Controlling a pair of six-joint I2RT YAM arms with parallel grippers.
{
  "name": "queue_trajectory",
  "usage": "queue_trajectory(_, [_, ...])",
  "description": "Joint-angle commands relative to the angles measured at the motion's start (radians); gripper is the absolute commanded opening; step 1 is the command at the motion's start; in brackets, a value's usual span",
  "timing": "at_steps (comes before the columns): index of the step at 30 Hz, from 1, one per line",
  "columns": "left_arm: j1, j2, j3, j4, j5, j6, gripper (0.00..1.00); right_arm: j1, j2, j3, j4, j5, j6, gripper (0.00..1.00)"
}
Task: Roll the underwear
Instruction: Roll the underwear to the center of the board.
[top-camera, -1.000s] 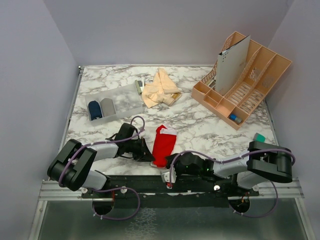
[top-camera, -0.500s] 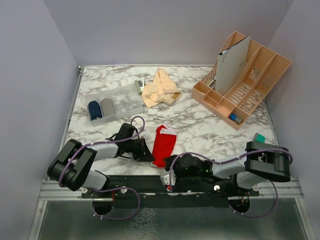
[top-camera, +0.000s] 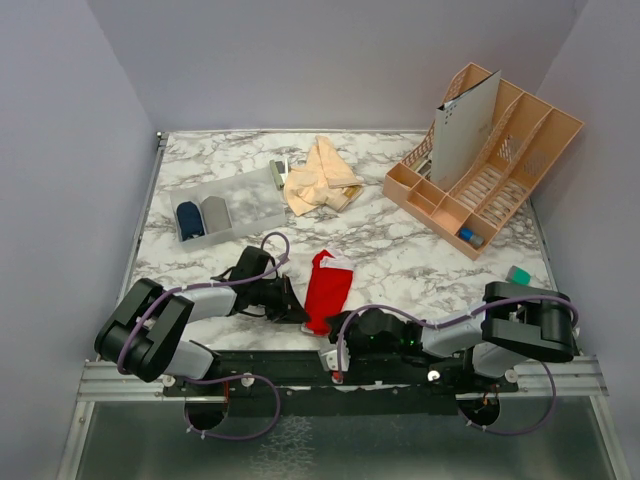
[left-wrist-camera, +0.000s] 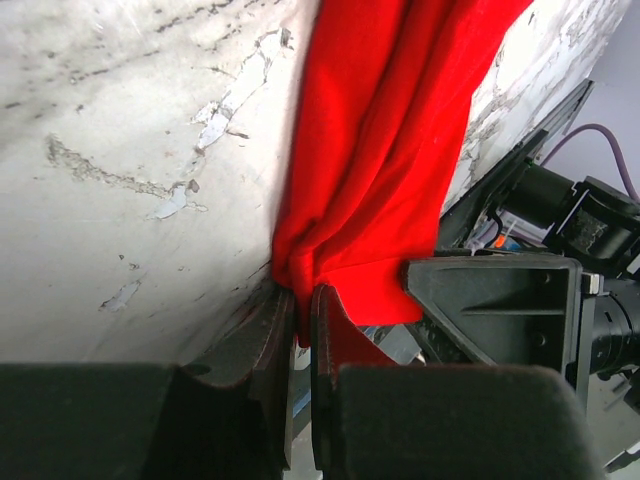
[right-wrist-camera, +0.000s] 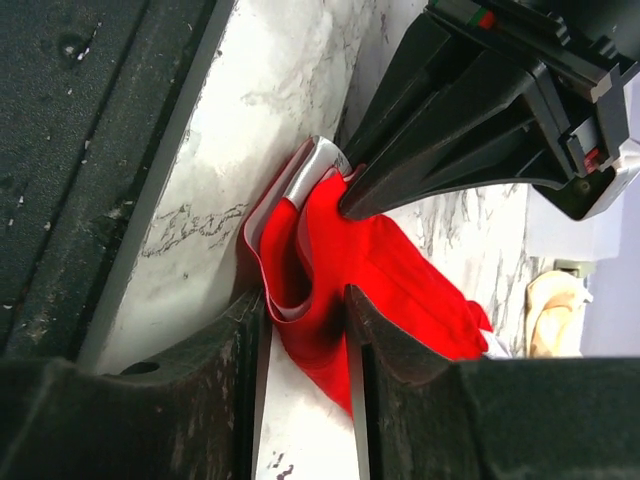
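The red underwear (top-camera: 328, 284) lies folded into a long strip near the table's front edge, its white-grey trim at the far end. My left gripper (top-camera: 300, 312) is shut on the strip's near left corner, and red cloth (left-wrist-camera: 390, 150) is pinched between its fingertips (left-wrist-camera: 302, 300). My right gripper (top-camera: 340, 326) comes in from the right at the same near end. Its jaws stand open around a loose fold of red cloth and grey trim (right-wrist-camera: 300, 260), with the left gripper's fingers (right-wrist-camera: 450, 150) just beyond. A peach-beige underwear pile (top-camera: 320, 180) lies at the back.
A clear bin (top-camera: 250, 200) at the back left holds a dark blue roll (top-camera: 190, 218) and a grey roll (top-camera: 215, 212). A peach desk organizer (top-camera: 490, 170) with a grey folder stands at the back right. A small teal object (top-camera: 518, 273) sits near the right arm.
The right arm has shifted slightly left toward the red strip's near end and its jaws have narrowed a little. The left gripper and the cloth have stayed put.
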Motion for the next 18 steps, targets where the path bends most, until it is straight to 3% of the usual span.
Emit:
queue_trajectory(1, [0.008,0.014,-0.025,-0.026,-0.056,0.019,0.00,0.009,0.023,0.004,0.006,-0.039,0.017,0.32])
queue_trajectory(9, [0.013,-0.023,-0.039,-0.034,-0.094,0.003,0.03,0.009,0.029,0.055,-0.076,-0.040,0.128,0.01])
queue_trajectory(13, [0.018,-0.129,-0.073,-0.040,-0.137,-0.036,0.34,0.007,0.029,0.022,0.028,-0.023,0.345,0.01])
queue_trajectory(18, [0.023,-0.267,-0.116,-0.067,-0.185,-0.076,0.61,-0.014,0.052,-0.002,0.127,-0.084,0.615,0.00])
